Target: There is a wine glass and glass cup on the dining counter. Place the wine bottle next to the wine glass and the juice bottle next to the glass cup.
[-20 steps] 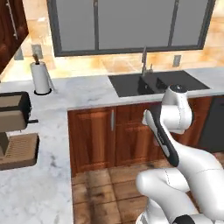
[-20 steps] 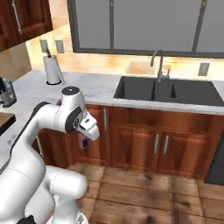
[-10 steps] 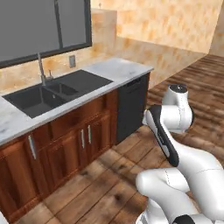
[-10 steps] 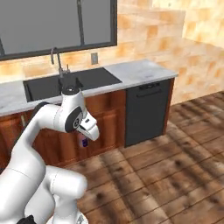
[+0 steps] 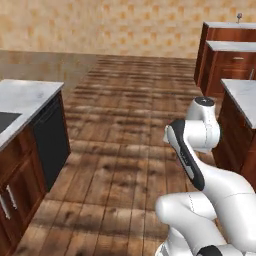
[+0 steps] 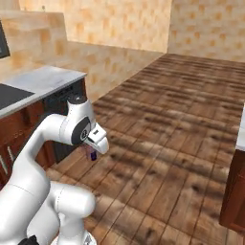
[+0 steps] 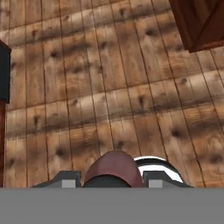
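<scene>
In the hand view the juice bottle (image 7: 114,168) shows as a rounded dark red body, and my gripper (image 7: 111,180) is shut on it, with a finger on each side. From the right base view the gripper (image 6: 92,152) hangs under the folded arm, close to the robot's body, over the wood floor. The small purple-red juice bottle (image 6: 93,156) pokes out below it. Far off at the upper right of the left base view a tiny wine glass (image 5: 239,17) stands on a marble-topped wooden counter (image 5: 225,25). The glass cup and the wine bottle are out of view.
A marble worktop (image 5: 27,95) with a black dishwasher front (image 5: 49,142) lies to the left and also appears in the right base view (image 6: 45,79). Marble-topped wooden cabinets (image 5: 242,95) stand close on the right. Wide wood floor (image 5: 130,110) stretches ahead.
The whole picture has swung as the base turned: the sink counter has slid off to the left and open floor has come ahead. The arm's pose and its grip are unchanged.
</scene>
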